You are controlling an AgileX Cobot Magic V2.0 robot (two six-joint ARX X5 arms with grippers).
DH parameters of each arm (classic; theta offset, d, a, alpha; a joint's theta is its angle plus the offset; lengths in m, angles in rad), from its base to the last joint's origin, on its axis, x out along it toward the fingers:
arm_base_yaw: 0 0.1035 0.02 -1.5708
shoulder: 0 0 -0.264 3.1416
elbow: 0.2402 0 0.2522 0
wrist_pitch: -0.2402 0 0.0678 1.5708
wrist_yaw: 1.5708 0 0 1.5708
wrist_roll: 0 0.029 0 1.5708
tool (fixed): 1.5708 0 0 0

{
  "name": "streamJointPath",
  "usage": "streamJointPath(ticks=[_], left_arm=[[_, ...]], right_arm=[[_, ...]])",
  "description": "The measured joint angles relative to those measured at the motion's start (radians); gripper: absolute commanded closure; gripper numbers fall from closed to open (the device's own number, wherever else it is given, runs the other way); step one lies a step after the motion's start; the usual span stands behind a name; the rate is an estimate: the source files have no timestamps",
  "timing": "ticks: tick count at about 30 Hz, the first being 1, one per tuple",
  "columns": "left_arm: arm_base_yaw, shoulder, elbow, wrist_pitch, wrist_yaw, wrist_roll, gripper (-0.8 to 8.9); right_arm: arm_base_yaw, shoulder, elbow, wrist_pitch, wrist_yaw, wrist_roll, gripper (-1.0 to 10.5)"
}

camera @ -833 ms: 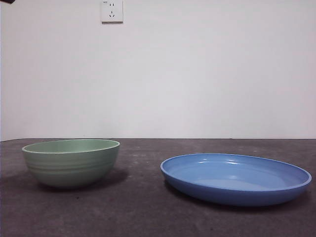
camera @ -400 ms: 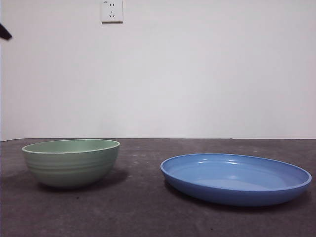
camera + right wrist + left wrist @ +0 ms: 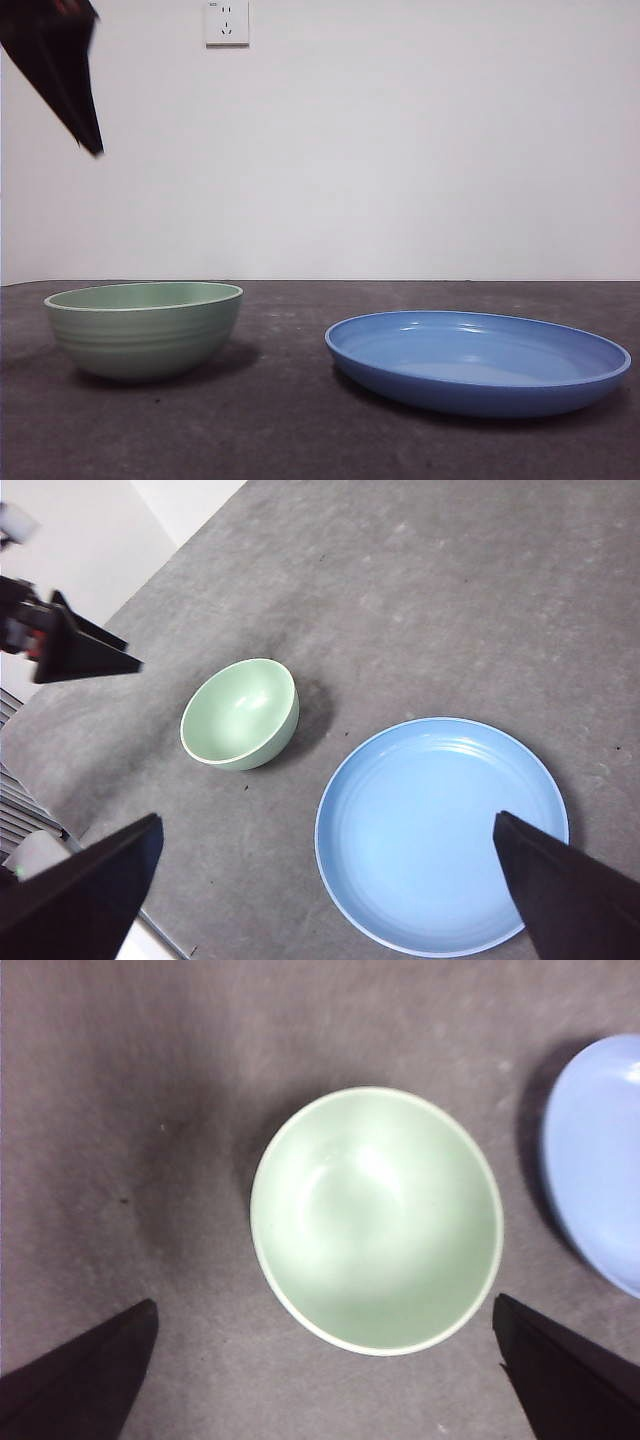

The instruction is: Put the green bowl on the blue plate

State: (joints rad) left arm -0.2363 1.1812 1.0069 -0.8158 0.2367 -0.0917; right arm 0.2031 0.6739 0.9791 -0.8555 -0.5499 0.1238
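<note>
bowl: glossy, rigid, likely slippery; take by rim
left claw: spread wide, high above bowl
plate: apart, empty

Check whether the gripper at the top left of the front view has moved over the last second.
Yes. The left gripper has come down and inward from the corner, toward the green bowl.
</note>
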Motion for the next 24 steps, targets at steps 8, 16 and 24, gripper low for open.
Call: streamJointPath(ticks=[8, 16, 24], left_arm=[[0.0, 0.187, 0.0, 0.062, -0.007, -0.02, 1.94], [0.0, 0.326, 0.0, 0.17, -0.06, -0.03, 1.94], [0.0, 0.399, 0.0, 0.208, -0.06, -0.03, 4.04]], right_arm=[[0.0, 0.0, 0.0, 0.0, 0.0, 0.0, 3.2], [0.0, 0.0, 0.0, 0.0, 0.0, 0.0, 3.2], [0.0, 0.0, 0.0, 0.0, 0.0, 0.0, 3.2]])
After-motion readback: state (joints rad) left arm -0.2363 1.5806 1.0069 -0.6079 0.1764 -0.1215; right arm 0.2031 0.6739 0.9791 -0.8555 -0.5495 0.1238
